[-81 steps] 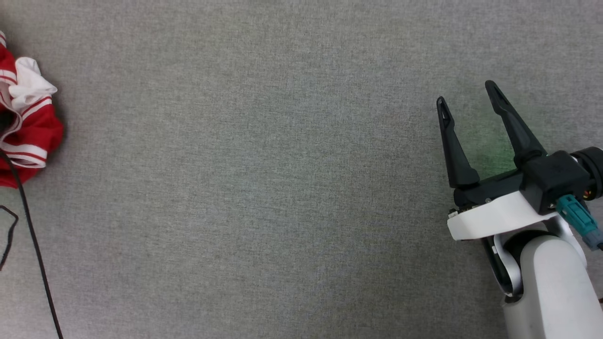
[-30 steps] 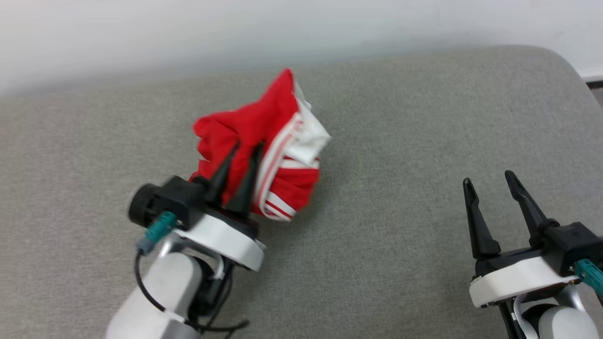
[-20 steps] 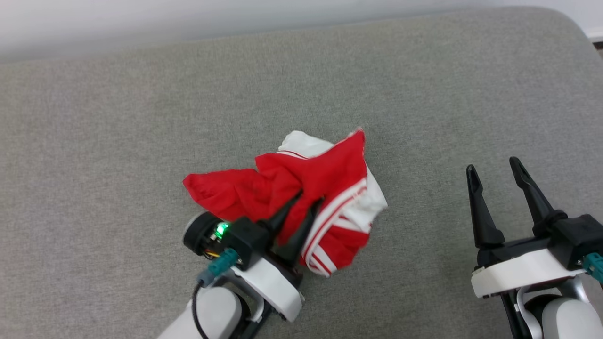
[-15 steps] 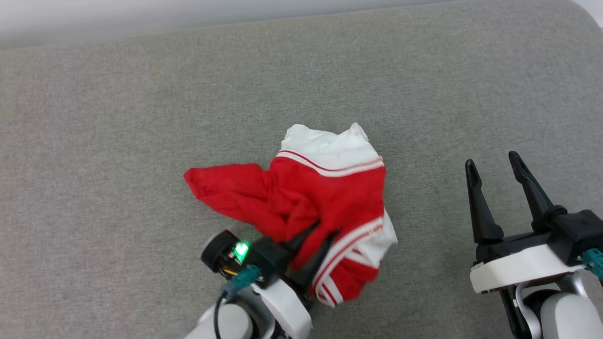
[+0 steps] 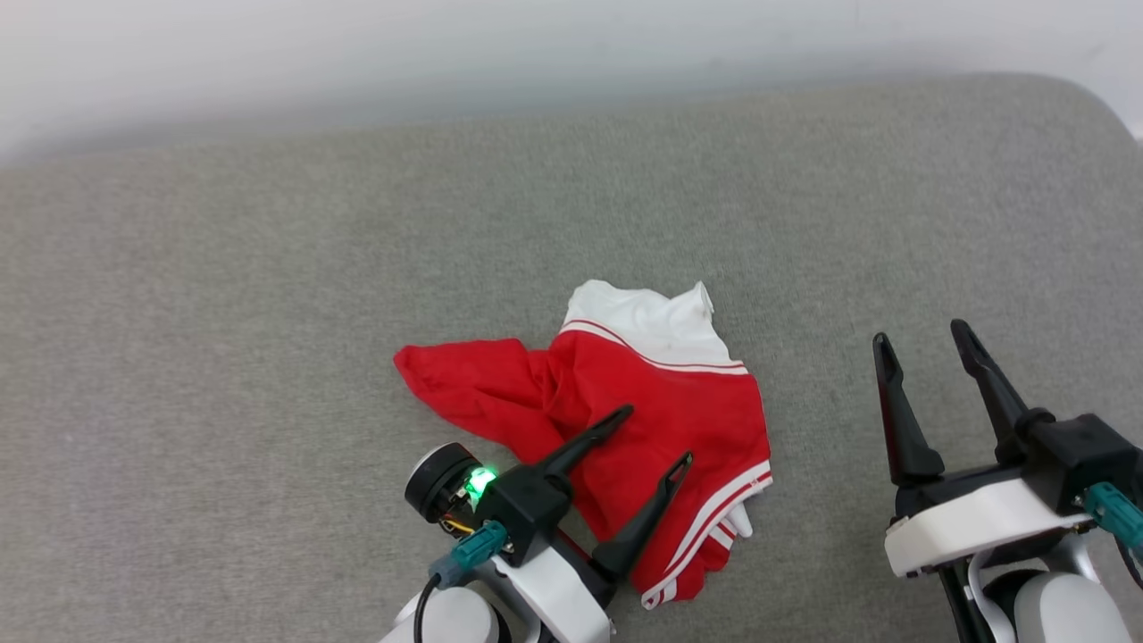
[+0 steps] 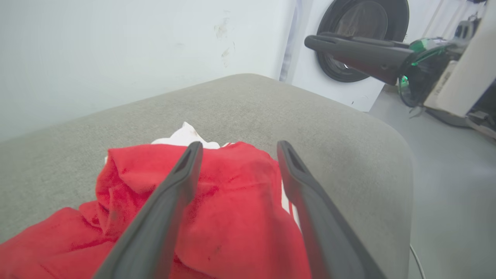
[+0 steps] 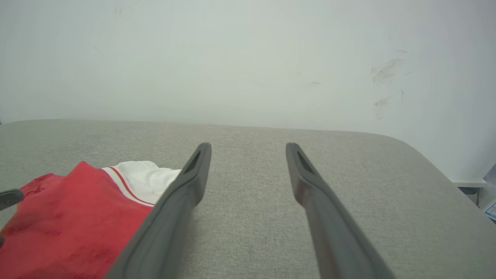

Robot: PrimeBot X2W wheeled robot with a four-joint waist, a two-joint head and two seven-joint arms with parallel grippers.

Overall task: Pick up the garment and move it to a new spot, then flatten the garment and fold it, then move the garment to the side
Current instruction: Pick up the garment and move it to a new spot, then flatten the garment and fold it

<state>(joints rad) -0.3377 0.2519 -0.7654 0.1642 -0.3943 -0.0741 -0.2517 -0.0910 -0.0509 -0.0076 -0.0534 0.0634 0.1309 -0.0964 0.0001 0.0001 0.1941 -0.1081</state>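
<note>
The left gripper had its fingers spread wide and empty above the crumpled red-and-white garment, which lay on the gray cushion. The right gripper, equally spread and empty, hung apart to its right.

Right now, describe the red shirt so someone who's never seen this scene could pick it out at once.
Find the grey fabric-covered surface against the pale wall. Near its middle, under the open left gripper, lies the garment, a crumpled jersey T-shirt. It is bright red on plain grey, with a white sleeve and striped trim.
</note>
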